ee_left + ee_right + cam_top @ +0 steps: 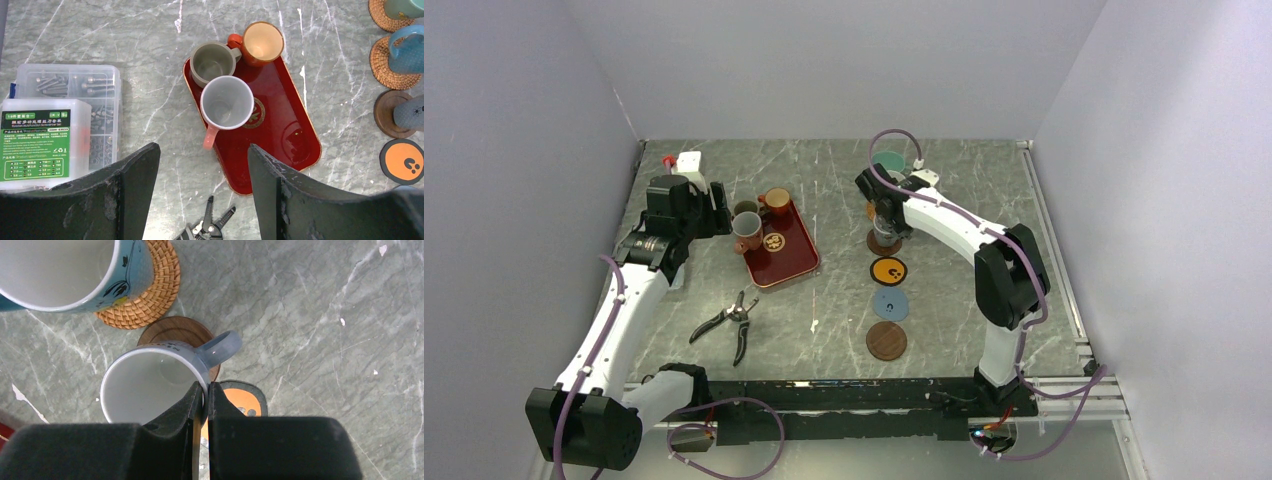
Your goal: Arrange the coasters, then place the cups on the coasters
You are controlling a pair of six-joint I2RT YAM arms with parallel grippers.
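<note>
From my station, the grey marbled tabletop [824, 180] carries a red rectangular tray [280, 145] with 3 cups on it: an olive mug [212, 62], an orange-brown mug [261, 41] and a pink-handled white mug [226, 102]. My left gripper [202, 150] hangs wide open and empty to the left of the tray, beside the cups. My right gripper [204, 390] is pinched tight on the rim of the grey-white ceramic mug [145, 387], just beside its handle, over the dark brown wooden coaster [175, 330]; I cannot tell whether the base touches. I judge the mug rigid, slick and chippable, liable to swing from so thin a pinch. The black coaster with an orange face [240, 400] lies bare alongside.
</note>
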